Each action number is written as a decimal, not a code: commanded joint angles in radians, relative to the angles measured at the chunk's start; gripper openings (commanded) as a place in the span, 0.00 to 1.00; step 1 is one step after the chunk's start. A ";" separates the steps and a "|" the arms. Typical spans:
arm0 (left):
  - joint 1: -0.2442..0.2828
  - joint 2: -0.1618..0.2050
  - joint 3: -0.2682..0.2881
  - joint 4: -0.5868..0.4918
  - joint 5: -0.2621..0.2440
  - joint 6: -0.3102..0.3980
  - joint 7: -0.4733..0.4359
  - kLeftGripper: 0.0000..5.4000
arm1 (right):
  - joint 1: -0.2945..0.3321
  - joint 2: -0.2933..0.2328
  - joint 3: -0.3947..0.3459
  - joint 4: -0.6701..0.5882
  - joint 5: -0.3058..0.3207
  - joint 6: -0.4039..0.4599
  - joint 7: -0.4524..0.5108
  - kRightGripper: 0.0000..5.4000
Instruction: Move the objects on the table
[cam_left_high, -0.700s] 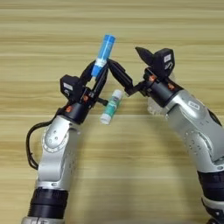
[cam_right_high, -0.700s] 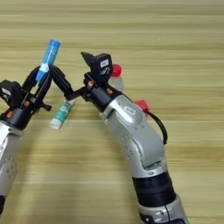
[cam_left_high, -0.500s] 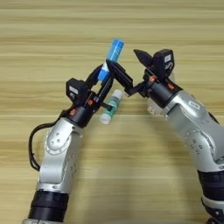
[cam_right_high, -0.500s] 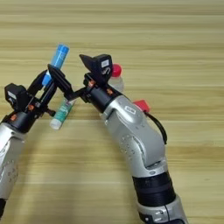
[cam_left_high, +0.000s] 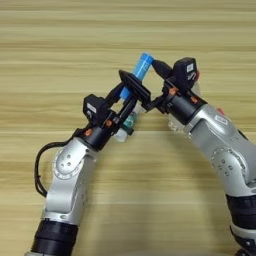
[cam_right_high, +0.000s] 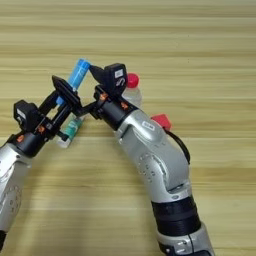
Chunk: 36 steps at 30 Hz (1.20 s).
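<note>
My left gripper (cam_left_high: 128, 93) is shut on the blue tube (cam_left_high: 140, 69) and holds it tilted above the table (cam_left_high: 60, 40), cap end up and to the right. My right gripper (cam_right_high: 90, 89) is open, and its two black fingers are spread on either side of the tube's upper part; I cannot tell if they touch it. Beneath the left gripper the white-and-green tube (cam_right_high: 72, 129) lies on the wood, partly covered. Behind the right wrist lies the clear bottle (cam_right_high: 132, 92) with its red cap. The small red cube (cam_right_high: 161, 121) shows beside the right forearm.
Both forearms cross the lower half of the table and meet near its middle. A black cable (cam_left_high: 39, 167) loops off the left arm. Bare wood stretches across the far side and the near left.
My left gripper has carried the blue tube to the right, from beside the right gripper to between its spread fingers. The right arm has hardly moved.
</note>
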 joint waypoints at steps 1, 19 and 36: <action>0.002 -0.001 0.000 -0.008 -0.019 -0.005 -0.006 0.25 | -0.010 0.005 -0.008 0.013 0.012 0.013 0.004 1.00; 0.024 0.003 -0.035 -0.045 -0.061 -0.014 -0.059 0.25 | -0.018 0.013 -0.017 0.052 0.014 0.014 0.012 1.00; 0.034 0.010 -0.058 -0.023 -0.048 -0.017 -0.079 0.25 | -0.018 0.018 -0.023 0.052 0.020 0.015 0.017 0.97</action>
